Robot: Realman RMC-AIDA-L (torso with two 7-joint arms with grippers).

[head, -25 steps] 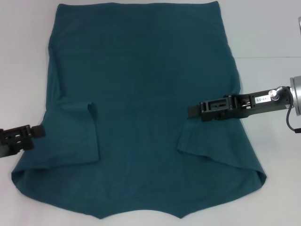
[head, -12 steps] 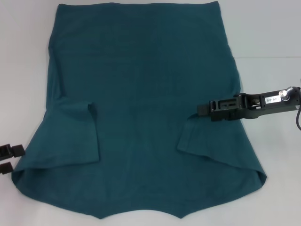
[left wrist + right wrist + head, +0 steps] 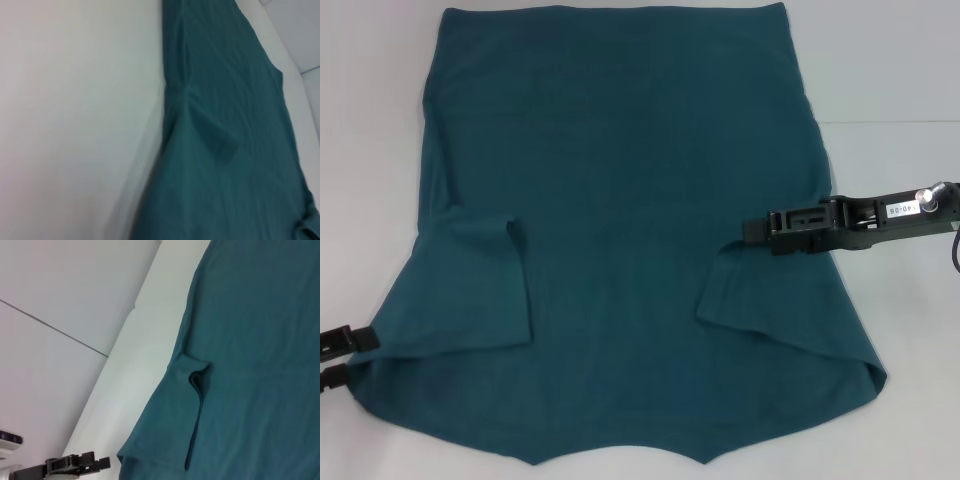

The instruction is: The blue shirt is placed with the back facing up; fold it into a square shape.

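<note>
Since the earlier frame your left gripper [image 3: 342, 357] sits lower at the dark teal-blue cotton T-shirt's [image 3: 620, 200] lower left corner, fingers spread, right gripper [image 3: 752, 231] over its opposite sleeve on the white desk [image 3: 370, 150], you cannot tell its finger state.

The right gripper [image 3: 752, 231] reaches in from the right edge of the head view at mid-height, its arm lying nearly level and pointing toward the centre; whether its fingers are parted cannot be made out. The left gripper [image 3: 350, 356] shows only at the lower left edge of the frame, two dark fingertips [image 3: 342, 339] set apart, one above the other.
</note>
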